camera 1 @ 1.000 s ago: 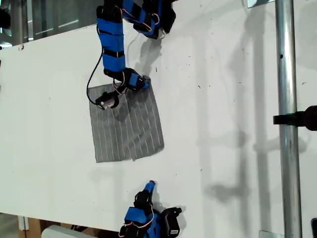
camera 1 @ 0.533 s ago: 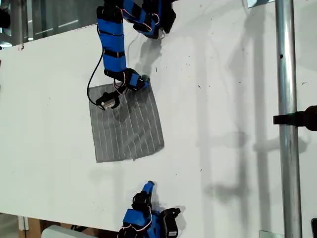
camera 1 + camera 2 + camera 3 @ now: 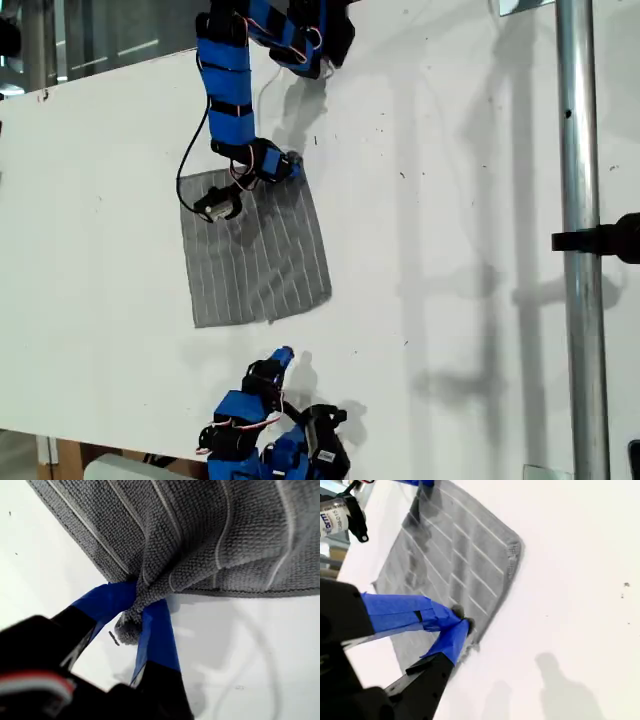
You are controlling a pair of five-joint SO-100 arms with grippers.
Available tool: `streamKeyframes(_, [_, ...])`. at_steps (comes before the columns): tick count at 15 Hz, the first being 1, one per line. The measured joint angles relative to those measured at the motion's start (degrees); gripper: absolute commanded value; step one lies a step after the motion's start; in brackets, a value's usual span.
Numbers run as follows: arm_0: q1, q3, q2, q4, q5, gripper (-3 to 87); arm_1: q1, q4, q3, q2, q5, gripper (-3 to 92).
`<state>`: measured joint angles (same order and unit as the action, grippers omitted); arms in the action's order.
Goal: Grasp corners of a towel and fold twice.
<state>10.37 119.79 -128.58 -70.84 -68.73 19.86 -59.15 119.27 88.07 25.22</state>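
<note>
Folding starts from the white bench (image 3: pixel 450 200), where the grey striped towel (image 3: pixel 260 260) lies spread flat, well toward the exterior view's left.

My first gripper (image 3: pixel 287 168) sits at the towel's far edge. It is clenched on one corner (image 3: pixel 131 625), and the cloth bunches into a small tuft between the blue jaws.

My second gripper (image 3: pixel 282 355) hovers just off the towel's near edge, apart from the cloth. Its jaw tips meet in the second wrist view with nothing between them, so I judge it closed and empty.

The step in hand is getting that second corner.

- **Target:** the best one looks like the free corner (image 3: pixel 326 298) at the towel's near edge, on the same side edge as the pinched one, so both grippers can carry one edge across together.
- **Approach:** the jaws should open before descending. They should come in low along the bench, with one tip sliding under the hem, and close only once cloth sits well inside.
- **Risk:** a shallow bite on this soft weave would likely slip during the lift.
- **First gripper:** it should hold firm and low meanwhile, so the towel is not dragged away from the approach.
</note>
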Motion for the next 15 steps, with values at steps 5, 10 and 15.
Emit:
streamKeyframes(5, [0.0, -35.6, 36.7, -7.6, 8.8, 26.0, -0.1, 0.1, 0.0, 0.0, 0.0, -0.2])
streamKeyframes(10, [0.1, -45.6, 47.9, -12.0, 20.9, 32.1, -0.1, 0.4, 0.1, 0.0, 0.0, -0.2])
streamKeyframes(15, [1.1, -46.1, 57.7, -9.8, 19.4, 31.0, -0.2, 0.4, 0.1, 0.0, 0.0, -0.2])
